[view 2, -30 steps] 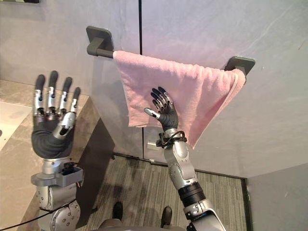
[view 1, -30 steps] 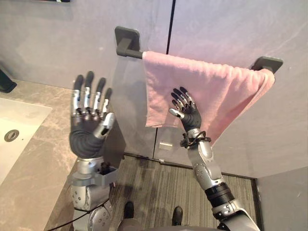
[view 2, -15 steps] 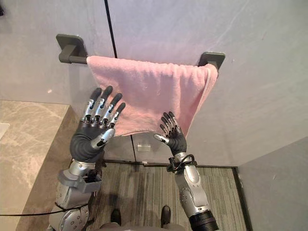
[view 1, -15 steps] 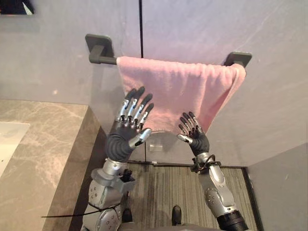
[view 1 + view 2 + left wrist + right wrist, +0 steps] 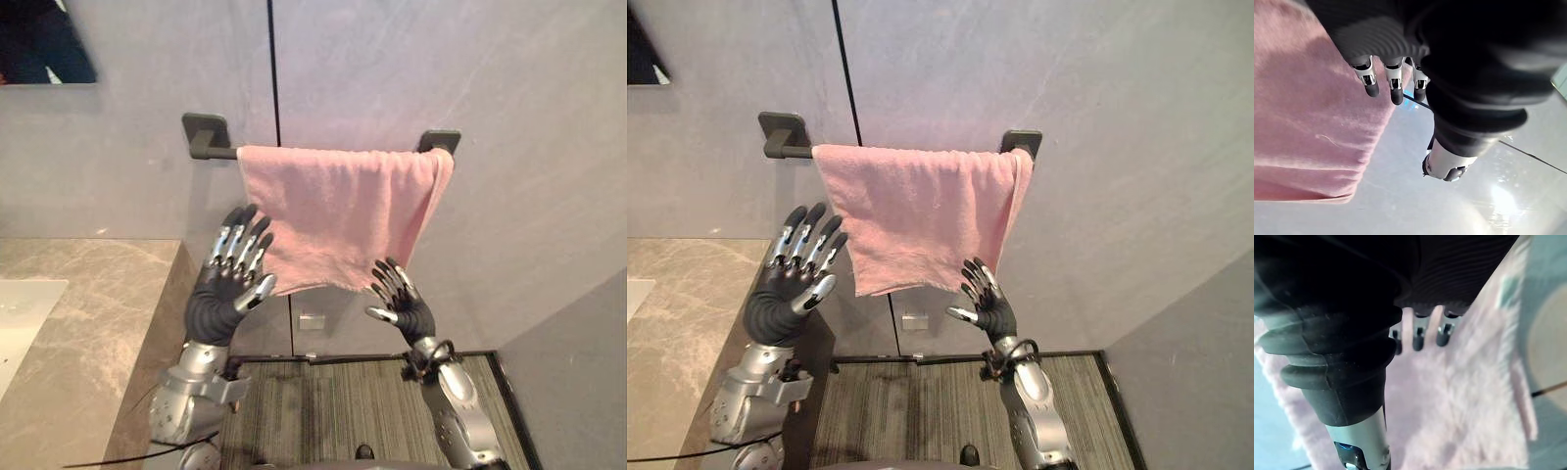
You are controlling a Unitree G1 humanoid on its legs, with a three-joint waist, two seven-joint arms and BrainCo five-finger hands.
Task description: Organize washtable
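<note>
Loosely draped nubby pink towel (image 5: 338,220) on dark bar (image 5: 221,152), left robot hand (image 5: 217,294), right robot hand (image 5: 409,315), both splayed

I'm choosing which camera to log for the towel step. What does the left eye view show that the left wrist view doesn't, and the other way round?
Left eye view's own: the bar carrying the towel, the counter on the left, and the open right hand raised by the towel's lower edge. Left wrist view's own: the hem from very close and a glare on the wall. Shared: the towel, the open left hand, the grey wall.
</note>
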